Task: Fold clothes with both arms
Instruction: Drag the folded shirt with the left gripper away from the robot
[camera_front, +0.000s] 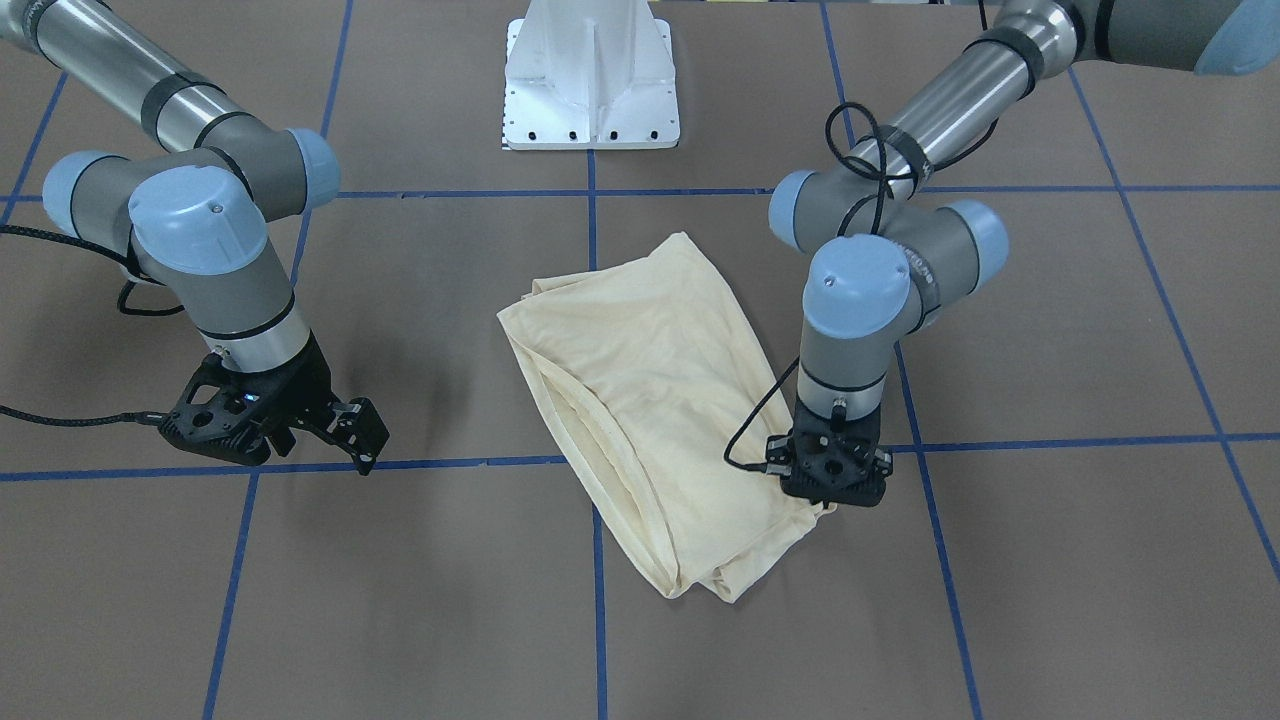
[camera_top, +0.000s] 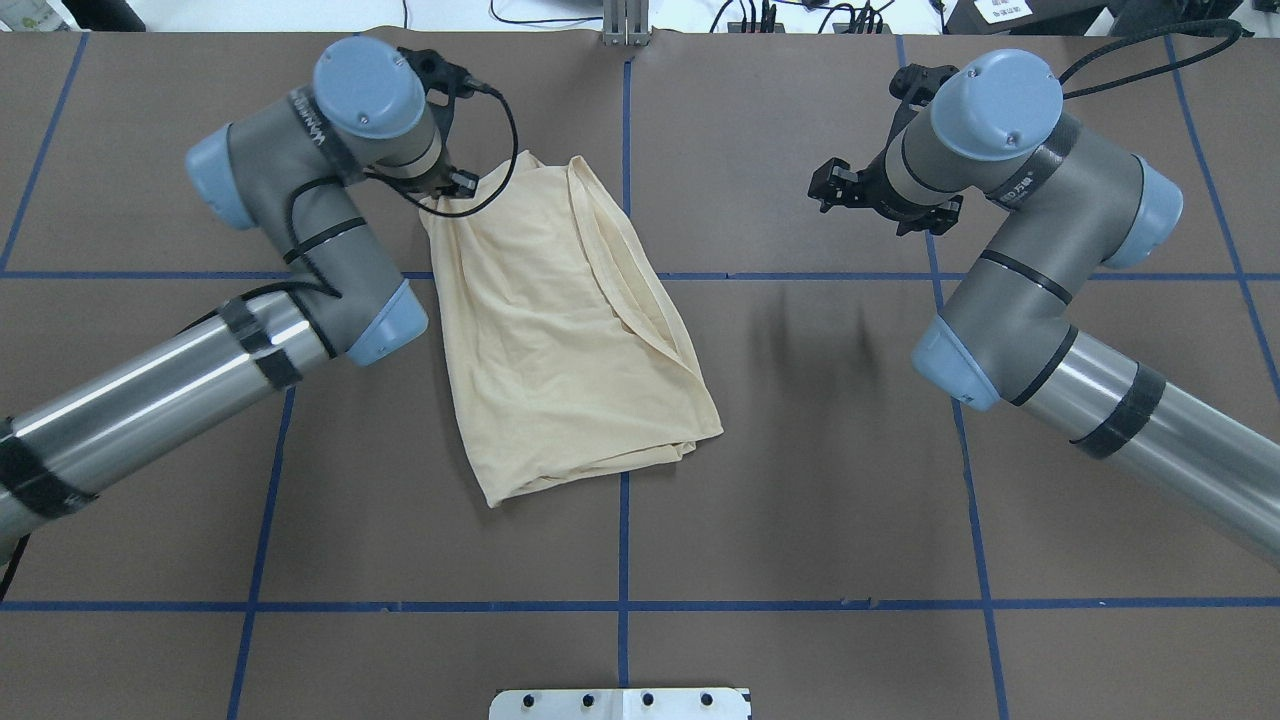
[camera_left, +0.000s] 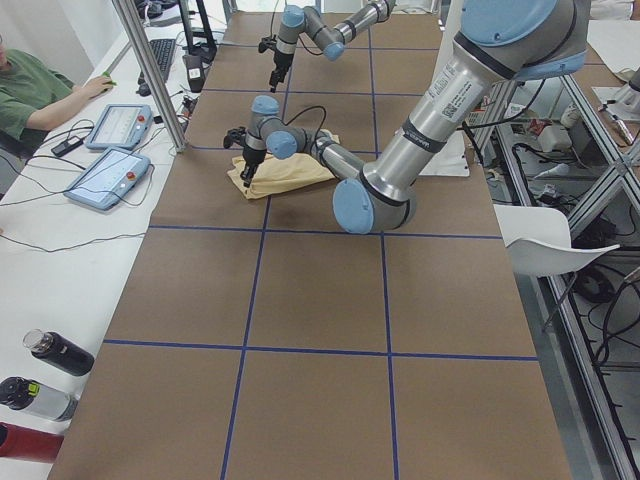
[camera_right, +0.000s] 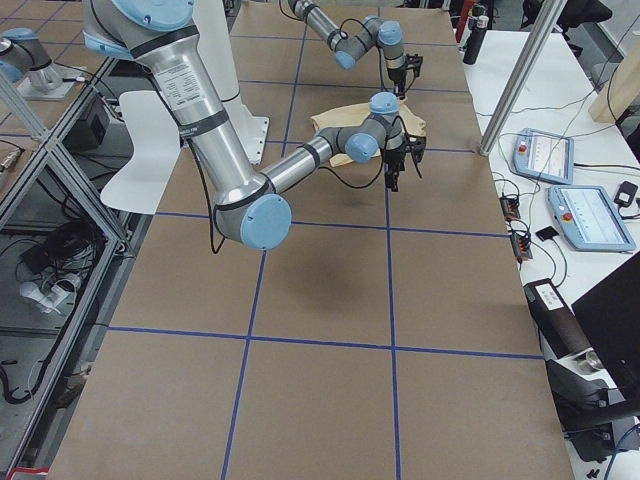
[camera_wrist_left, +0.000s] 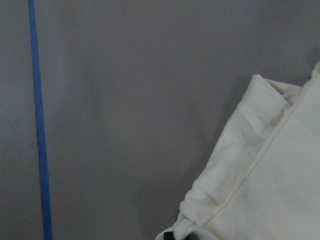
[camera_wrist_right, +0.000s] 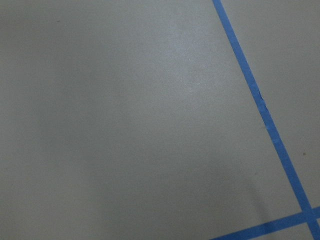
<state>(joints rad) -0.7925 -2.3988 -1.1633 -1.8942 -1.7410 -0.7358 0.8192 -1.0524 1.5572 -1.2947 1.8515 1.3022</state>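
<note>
The pale cream-yellow T-shirt (camera_front: 640, 390) lies folded into a slanted oblong in the middle of the table (camera_top: 800, 480), plain side up, with no print showing. My left gripper (camera_front: 832, 503) points down at a tilt on the shirt's corner farthest from the robot's base, on its left side. In the left wrist view a dark fingertip (camera_wrist_left: 172, 235) is closed into bunched cloth (camera_wrist_left: 265, 190). My right gripper (camera_front: 362, 445) hangs tilted just above the bare table, well to the right of the shirt (camera_top: 560, 330), open and empty; it also shows in the overhead view (camera_top: 830, 188).
The white pedestal base (camera_front: 592, 90) stands at the robot's edge. Blue tape lines (camera_top: 623, 560) grid the brown table. A seated operator (camera_left: 40, 100), teach pendants (camera_left: 105, 178) and bottles (camera_left: 55, 352) line the far side bench.
</note>
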